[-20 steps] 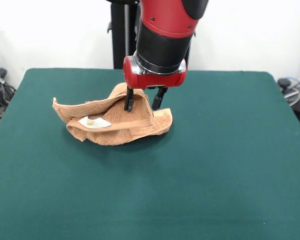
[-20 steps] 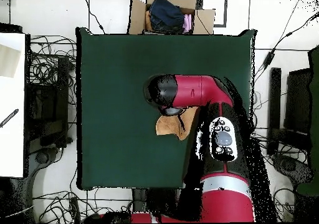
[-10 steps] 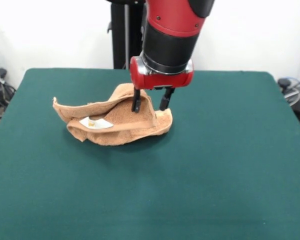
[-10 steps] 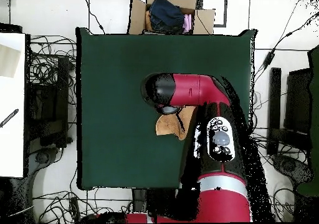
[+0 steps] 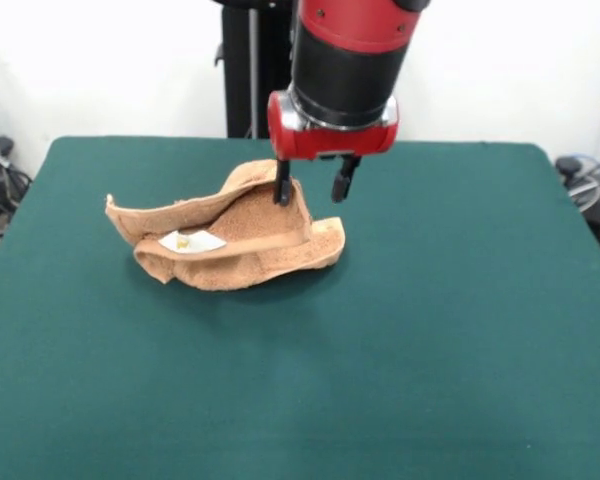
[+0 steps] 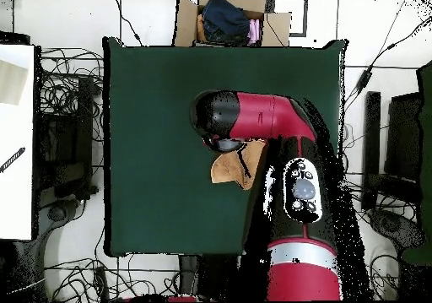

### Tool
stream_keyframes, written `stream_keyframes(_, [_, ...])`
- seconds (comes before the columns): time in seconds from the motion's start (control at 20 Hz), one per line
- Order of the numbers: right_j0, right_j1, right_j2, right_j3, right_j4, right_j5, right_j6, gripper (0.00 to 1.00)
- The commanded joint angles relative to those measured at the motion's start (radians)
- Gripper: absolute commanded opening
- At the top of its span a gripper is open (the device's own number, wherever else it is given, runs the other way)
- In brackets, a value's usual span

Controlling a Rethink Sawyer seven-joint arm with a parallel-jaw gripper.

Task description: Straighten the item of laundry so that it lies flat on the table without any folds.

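Black fingers [image 5: 283,186] of the gripper [image 5: 313,187] are seen spread apart in the front view, hanging from a red collar on the arm [image 5: 346,60] with nothing held between them. One finger is set just over the raised back fold of the towel [image 5: 225,235]; whether it touches the cloth cannot be told for certain. The other finger is held clear above the table [image 5: 430,330], beside the towel's far edge. The orange-tan terry towel is left crumpled and folded on itself, with a curled ridge standing up along its far side and a small white label [image 5: 191,243] showing on the inner face. It is placed on the dark green table, in the half nearer the pedestal. From overhead, most of the towel [image 6: 229,169] is covered by the arm [image 6: 253,118].
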State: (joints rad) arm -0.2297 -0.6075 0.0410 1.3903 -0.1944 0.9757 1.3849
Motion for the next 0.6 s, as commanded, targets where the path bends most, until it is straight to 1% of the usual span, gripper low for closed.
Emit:
stream_keyframes(0.05, [0.011, -0.081, -0.003, -0.009, 0.05, 0.166, 0.166, 1.0])
stream_keyframes(0.3, [0.02, -0.114, -0.006, -0.034, 0.046, 0.244, 0.167, 1.0])
stream_keyframes(0.4, [0.019, -0.125, -0.005, -0.03, 0.047, 0.252, 0.166, 1.0])
stream_keyframes(0.6, [0.007, -0.141, -0.004, 0.007, 0.043, 0.218, 0.162, 1.0])
